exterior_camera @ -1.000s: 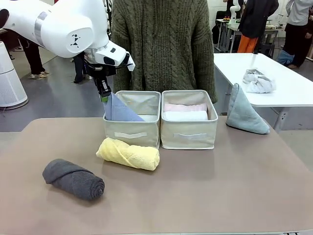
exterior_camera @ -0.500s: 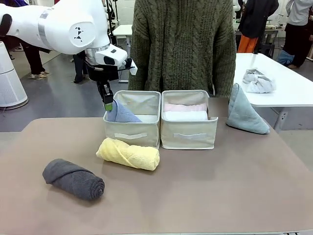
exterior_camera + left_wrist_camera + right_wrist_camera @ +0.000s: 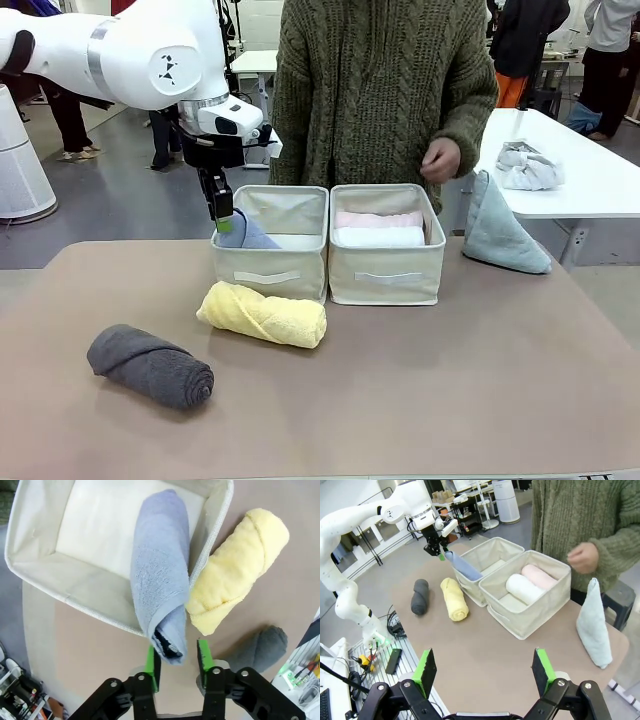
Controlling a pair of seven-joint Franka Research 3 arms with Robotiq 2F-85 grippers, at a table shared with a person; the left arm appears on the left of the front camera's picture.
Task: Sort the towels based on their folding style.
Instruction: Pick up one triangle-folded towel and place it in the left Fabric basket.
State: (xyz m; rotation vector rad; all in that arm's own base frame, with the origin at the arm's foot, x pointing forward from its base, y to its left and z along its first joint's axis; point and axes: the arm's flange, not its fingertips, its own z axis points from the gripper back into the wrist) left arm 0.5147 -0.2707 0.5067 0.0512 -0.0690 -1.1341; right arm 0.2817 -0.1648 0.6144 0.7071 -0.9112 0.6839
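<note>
cream bins (image 3: 385, 275) side by side | cloth bundle (image 3: 530, 165) on white table (image 3: 600, 195)

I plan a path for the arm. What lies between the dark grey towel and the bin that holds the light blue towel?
The yellow towel lies there on the table, close to that bin. The front view shows it.

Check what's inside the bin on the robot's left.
One light blue towel, lying slanted across the bin, its tip poking over the rim between the fingers of the left gripper. Bare cream floor beside it; the floor beneath the towel is covered.
</note>
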